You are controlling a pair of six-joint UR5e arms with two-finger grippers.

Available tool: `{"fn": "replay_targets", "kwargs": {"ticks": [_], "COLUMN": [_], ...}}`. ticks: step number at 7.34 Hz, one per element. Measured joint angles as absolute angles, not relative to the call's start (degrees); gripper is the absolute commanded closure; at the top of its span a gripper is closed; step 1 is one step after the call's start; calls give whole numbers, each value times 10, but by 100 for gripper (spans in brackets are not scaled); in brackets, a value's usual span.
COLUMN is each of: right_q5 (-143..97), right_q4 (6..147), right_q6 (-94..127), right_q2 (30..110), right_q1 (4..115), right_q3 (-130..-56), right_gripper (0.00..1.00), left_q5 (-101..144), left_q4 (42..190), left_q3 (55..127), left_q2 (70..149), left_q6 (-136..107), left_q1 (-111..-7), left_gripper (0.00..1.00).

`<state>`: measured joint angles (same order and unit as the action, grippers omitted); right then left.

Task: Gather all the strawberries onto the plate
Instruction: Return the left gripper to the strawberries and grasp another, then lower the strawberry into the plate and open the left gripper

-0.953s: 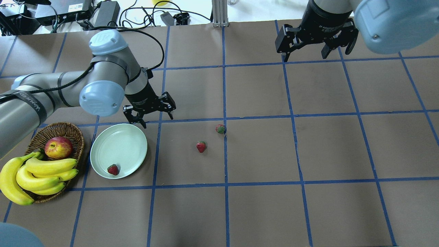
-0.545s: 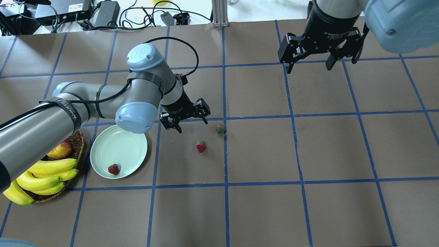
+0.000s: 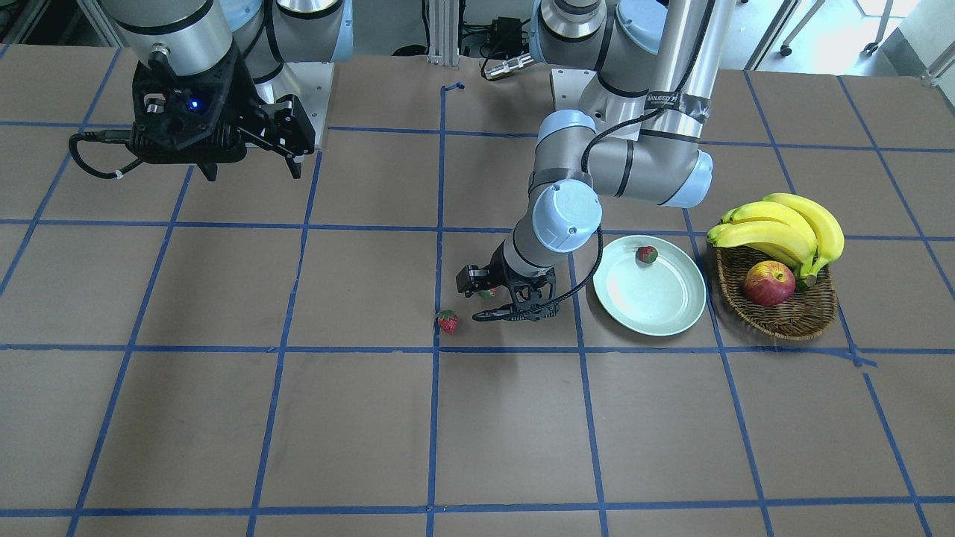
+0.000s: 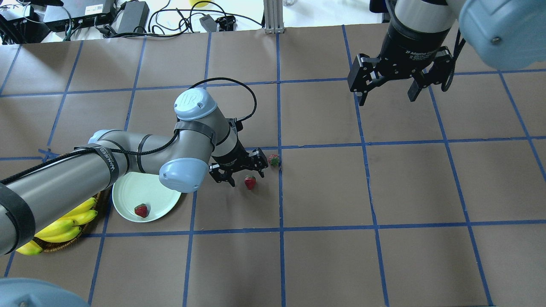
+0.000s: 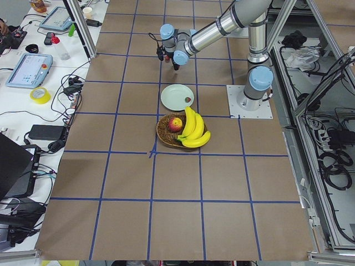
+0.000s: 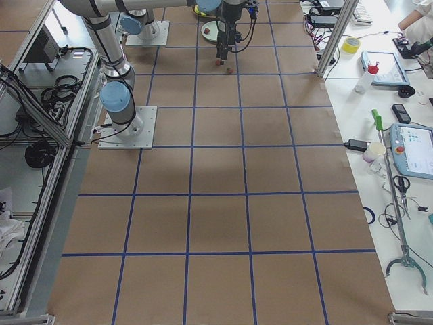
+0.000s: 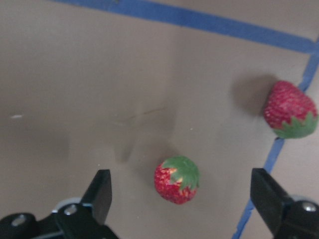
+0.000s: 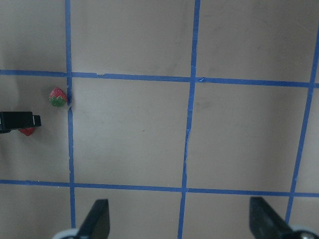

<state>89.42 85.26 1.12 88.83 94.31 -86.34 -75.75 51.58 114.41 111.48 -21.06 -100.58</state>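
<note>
My left gripper (image 4: 246, 178) open wide, low over table (image 4: 384, 192). First strawberry (image 7: 177, 180) sits between my fingers, not touched. Second strawberry (image 7: 290, 110) just beside it, on blue tape line (image 7: 271, 159). Third strawberry (image 4: 140, 210) lies in plate (image 4: 128, 192), near its edge. My right gripper (image 4: 387, 100) open too, empty, well apart from berries.

Brown worktop (image 4: 324, 264) with blue tape grid. Lying on it: one strawberry (image 7: 177, 179) between the spread left fingers (image 7: 102, 189), second strawberry (image 7: 290, 110) just outside them, plate (image 3: 649, 302) near, basket (image 3: 780, 328) farther.
</note>
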Motion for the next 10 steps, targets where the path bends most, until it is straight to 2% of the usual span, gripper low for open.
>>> {"fn": "replay_targets", "kwargs": {"ticks": [4,6,8,10], "right_q5": [898,895,893,897], "right_q4": [937,873,803,796], "right_q6": [10,10,10,9], "right_q2": [889,891,891,898], "right_q1": [943,942,942,942], "right_q3": [-866,-864,-858,-854], "right_gripper": [0,0,0,0], "left_q5": [-762,-803,-877,-942], "left_q4": [517,570,686,757], "left_q3": [1137,1084,1018,1020], "left_q2": [1111,1091,1075,1061], "left_q6": [-213,-206,-146,-77], "left_q1": [-1004,-971,-918,-868], "left_gripper": [100,100,100,100]}}
